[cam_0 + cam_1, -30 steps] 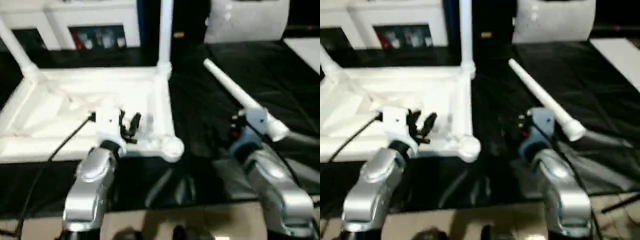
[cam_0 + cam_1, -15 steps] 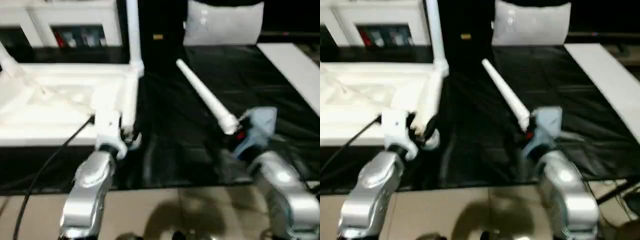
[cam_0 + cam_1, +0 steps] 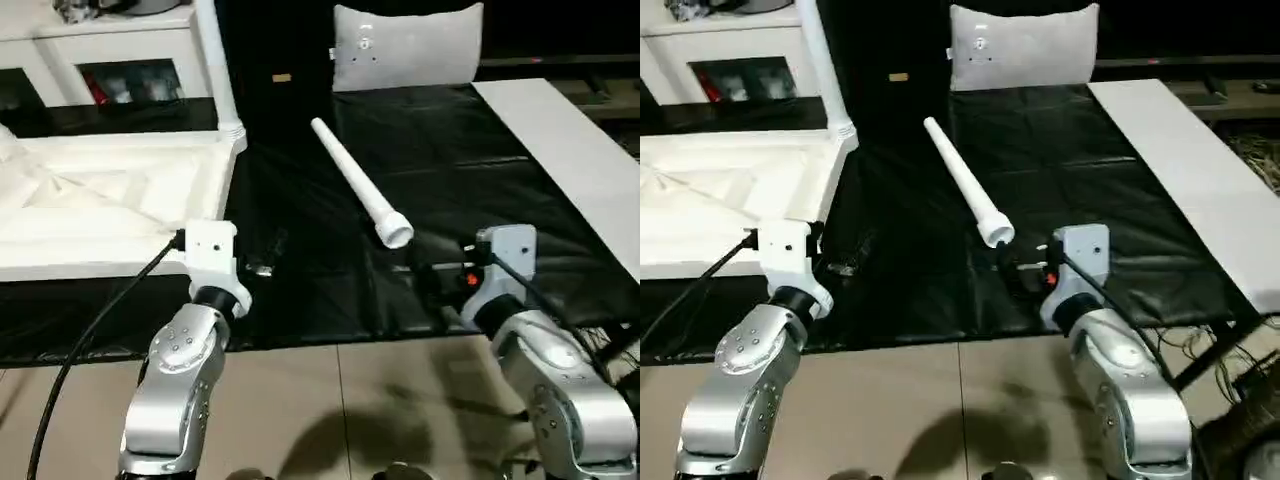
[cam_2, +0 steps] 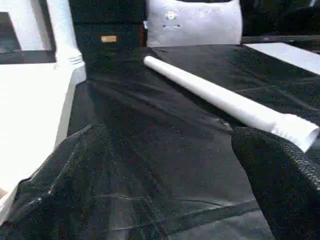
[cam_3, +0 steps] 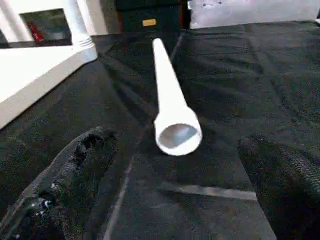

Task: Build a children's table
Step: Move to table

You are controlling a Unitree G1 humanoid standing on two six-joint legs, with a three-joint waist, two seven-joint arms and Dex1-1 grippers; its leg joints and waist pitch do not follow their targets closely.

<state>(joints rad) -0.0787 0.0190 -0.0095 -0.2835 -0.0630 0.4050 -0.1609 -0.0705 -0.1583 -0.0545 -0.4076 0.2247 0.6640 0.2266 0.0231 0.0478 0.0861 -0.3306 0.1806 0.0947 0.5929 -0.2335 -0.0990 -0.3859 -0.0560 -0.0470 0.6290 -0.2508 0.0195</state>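
Black crinkled sheeting (image 3: 430, 150) bears a tapered white tube leg (image 3: 352, 180) (hollow-ended), end effectors spread.

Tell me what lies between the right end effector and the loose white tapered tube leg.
Only bare black table cover: the right wrist view shows the right end effector open, facing the white tapered tube leg's hollow end.

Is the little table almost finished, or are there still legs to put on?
Not finished yet. The white table top lies upside down on the black worktable, and one leg already stands in its corner socket. Another leg lies loose on the black cover, not held. The right pincer is open right in front of that leg's wide end. The left pincer grips nothing. That leg comes next; other corners are out of sight.
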